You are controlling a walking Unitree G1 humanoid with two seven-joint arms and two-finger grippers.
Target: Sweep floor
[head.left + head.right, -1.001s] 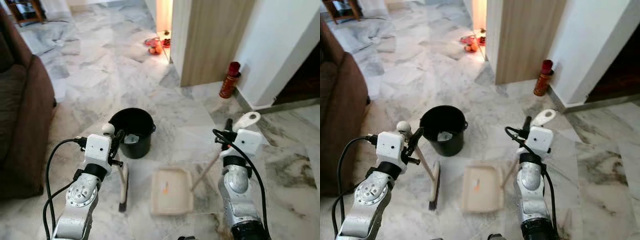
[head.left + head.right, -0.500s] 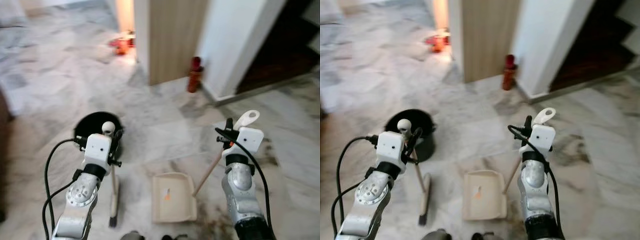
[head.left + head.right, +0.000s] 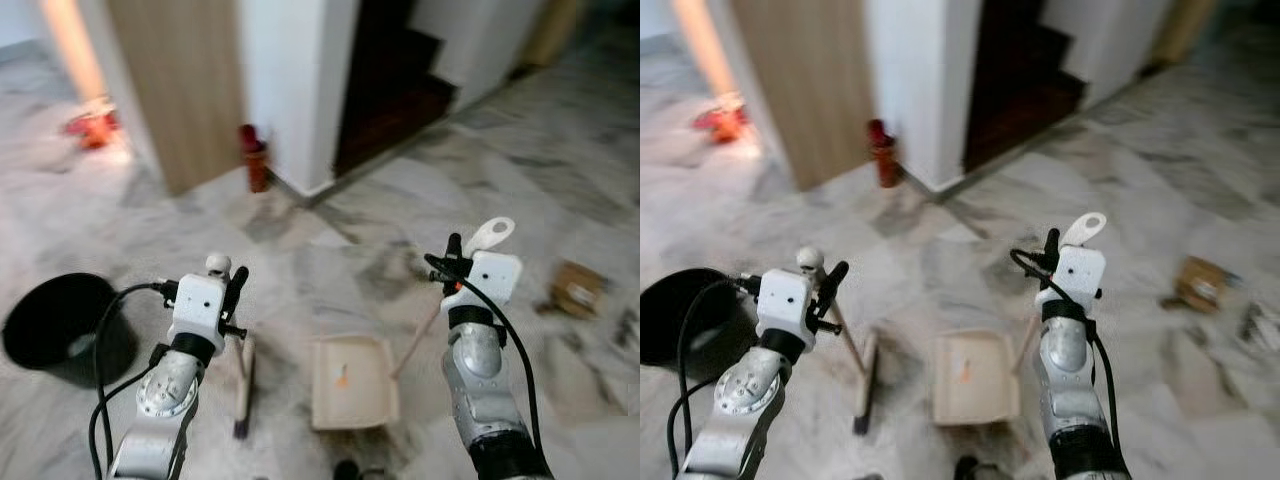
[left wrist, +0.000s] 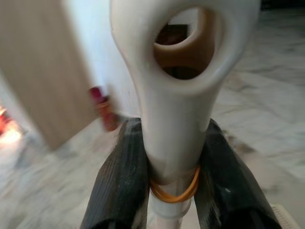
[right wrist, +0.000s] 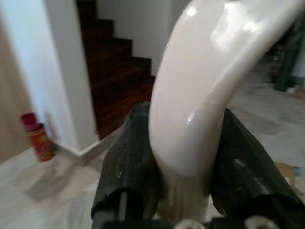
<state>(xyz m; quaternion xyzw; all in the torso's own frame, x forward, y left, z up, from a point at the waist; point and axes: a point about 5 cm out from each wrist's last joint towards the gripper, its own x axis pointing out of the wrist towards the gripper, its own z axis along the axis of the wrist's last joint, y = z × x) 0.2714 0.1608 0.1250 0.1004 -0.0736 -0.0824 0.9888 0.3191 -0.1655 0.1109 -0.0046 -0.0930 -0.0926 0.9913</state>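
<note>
Left gripper (image 4: 164, 191) clamping both black fingers (image 4: 119, 186) on the cream handle of a hand brush (image 3: 243, 385), an orange rubber band ringing the handle just between the fingers; brush slanting down from the grip, bristle head resting on the marble floor (image 3: 330, 250) at near left. Right gripper (image 5: 183, 181) clamping its fingers (image 5: 136, 157) on the glossy cream looped handle of a long-handled dustpan (image 3: 352, 382); pan lying flat on the floor between the two arms, just right of the brush head, its pole rising rightward to the grip. Small orange speck sitting inside the pan. Black bucket (image 3: 62, 330) standing on the floor at far left, well apart from the brush, something pale lying in its bottom. Red cylindrical can (image 3: 254, 157) standing against the base of a white wall (image 3: 290, 80) at far centre, beside a wood-panelled partition (image 3: 175, 80). Dark wooden stairs (image 5: 114, 62) rising in the opening right of the white wall. Reddish objects (image 3: 88, 128), blurred, lying on the floor at far left in bright light. Brown scrap resembling cardboard (image 3: 577, 287) lying on the floor at right, well apart from the dustpan. Head views showing motion blur.
</note>
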